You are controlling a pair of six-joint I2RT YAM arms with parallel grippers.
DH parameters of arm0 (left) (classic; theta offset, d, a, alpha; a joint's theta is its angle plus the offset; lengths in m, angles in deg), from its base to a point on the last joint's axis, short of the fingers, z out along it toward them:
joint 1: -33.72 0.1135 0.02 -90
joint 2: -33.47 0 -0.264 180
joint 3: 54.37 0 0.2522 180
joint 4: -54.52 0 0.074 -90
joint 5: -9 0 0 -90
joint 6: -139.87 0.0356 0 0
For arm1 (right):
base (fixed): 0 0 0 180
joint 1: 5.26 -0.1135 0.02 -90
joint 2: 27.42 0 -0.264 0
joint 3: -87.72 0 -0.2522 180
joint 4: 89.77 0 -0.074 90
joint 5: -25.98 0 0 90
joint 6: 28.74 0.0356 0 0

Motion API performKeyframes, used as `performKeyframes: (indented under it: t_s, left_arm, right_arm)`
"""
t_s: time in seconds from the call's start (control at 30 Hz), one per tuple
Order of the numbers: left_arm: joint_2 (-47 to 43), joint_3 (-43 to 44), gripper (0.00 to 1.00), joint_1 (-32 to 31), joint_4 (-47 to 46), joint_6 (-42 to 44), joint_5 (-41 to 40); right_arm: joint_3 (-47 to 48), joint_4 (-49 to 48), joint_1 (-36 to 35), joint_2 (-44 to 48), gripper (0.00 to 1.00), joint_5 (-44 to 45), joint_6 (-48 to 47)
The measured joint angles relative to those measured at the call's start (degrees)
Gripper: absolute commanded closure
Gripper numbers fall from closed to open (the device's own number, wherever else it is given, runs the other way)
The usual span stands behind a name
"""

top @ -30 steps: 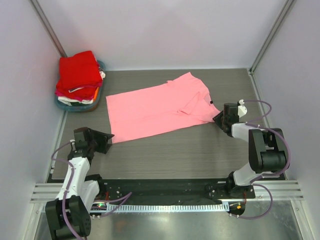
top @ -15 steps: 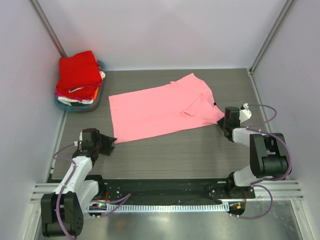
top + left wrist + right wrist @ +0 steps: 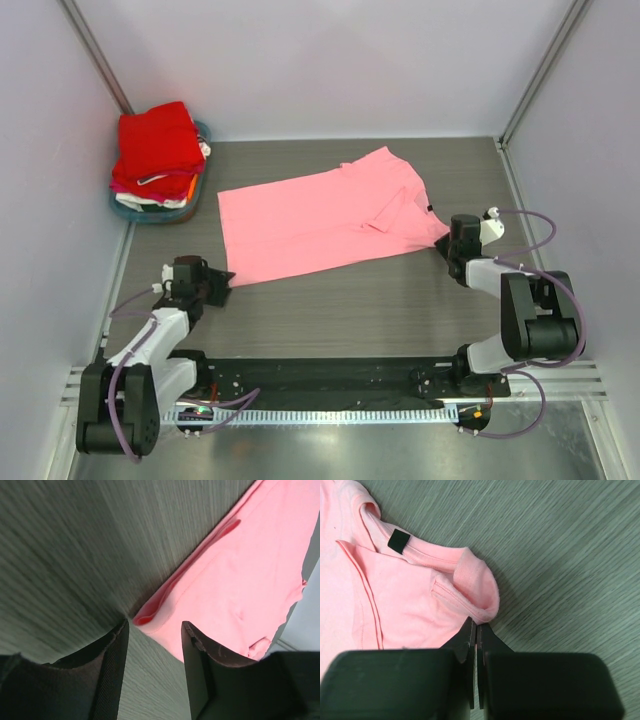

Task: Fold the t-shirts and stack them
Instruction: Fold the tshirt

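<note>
Across the grey counter (image 3: 350, 300), the right claw (image 3: 476, 625) is pinching shut on the collar edge (image 3: 470, 575) of the one pink t-shirt (image 3: 310, 220) spread there. The left claw (image 3: 152, 630) is gaping halfway around its hem corner (image 3: 145, 619), gripping nothing. Cloth is looking light, limp (corners being best holds). Several unfolded t-shirts (image 3: 155, 140) are sitting heaped in a basket far-left.

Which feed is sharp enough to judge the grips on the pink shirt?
Right wrist: crisp, with the pink t-shirt collar stitching and black label clear, though the right gripper looks featureless black. Left wrist: table grain smeared, left gripper soft and dark. Top external: evenly lit, sharp, but both grippers small.
</note>
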Motion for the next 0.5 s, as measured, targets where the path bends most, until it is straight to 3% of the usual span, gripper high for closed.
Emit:
performKeyframes:
  t_s: [0.1, 0.17, 0.2, 0.4, 0.5]
  left_arm:
    - [2.8, 0.0, 0.56, -1.3, -3.9, -1.1, 0.0]
    - [4.0, 0.0, 0.65, -1.7, -5.2, -1.6, -0.1]
    - [4.6, 0.0, 0.76, -2.0, -5.7, -1.9, -0.2]
    - [6.3, 0.0, 1.0, -3.0, -5.8, -2.0, -1.3]
    - [6.3, 0.0, 1.0, -3.1, -5.8, -1.8, -1.7]
  right_arm:
    - [-0.1, -0.2, 0.0, 0.3, 0.99, -0.1, 0.1]
    - [-0.2, -0.2, 0.0, 0.5, 0.99, 0.0, 0.2]
    - [-0.4, -0.2, 0.0, 0.7, 0.99, 0.0, 0.2]
    - [-1.2, -0.3, 0.0, 2.5, 0.99, 0.3, 0.4]
    - [-1.6, -0.3, 0.0, 3.4, 0.99, 0.8, 0.5]
